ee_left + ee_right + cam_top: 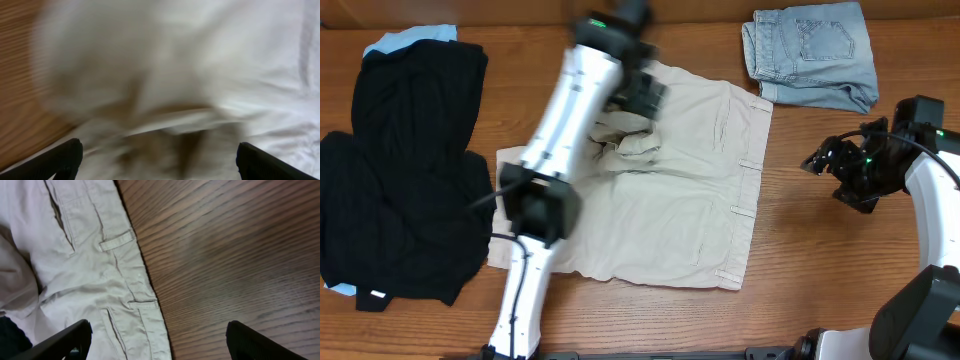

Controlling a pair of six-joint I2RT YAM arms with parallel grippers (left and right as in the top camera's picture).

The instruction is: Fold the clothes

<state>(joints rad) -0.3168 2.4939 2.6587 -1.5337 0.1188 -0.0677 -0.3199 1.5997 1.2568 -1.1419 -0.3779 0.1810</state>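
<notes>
The beige shorts (670, 200) lie spread in the middle of the table, their waistband to the right. A bunched fold (625, 140) is heaped on their upper left part. My left gripper (642, 97) hovers over that fold. In the left wrist view, which is blurred, the left gripper (157, 162) is open, its fingers far apart above pale cloth (175, 75). My right gripper (820, 160) is open over bare wood just right of the waistband. In the right wrist view the right gripper (157, 340) straddles the waistband edge (145, 300), with nothing between its fingers.
Black garments (410, 170) are piled at the left, with a light-blue piece (415, 38) showing behind them. Folded light-blue denim shorts (815, 55) lie at the back right. Bare wooden table (820, 270) lies right of the beige shorts.
</notes>
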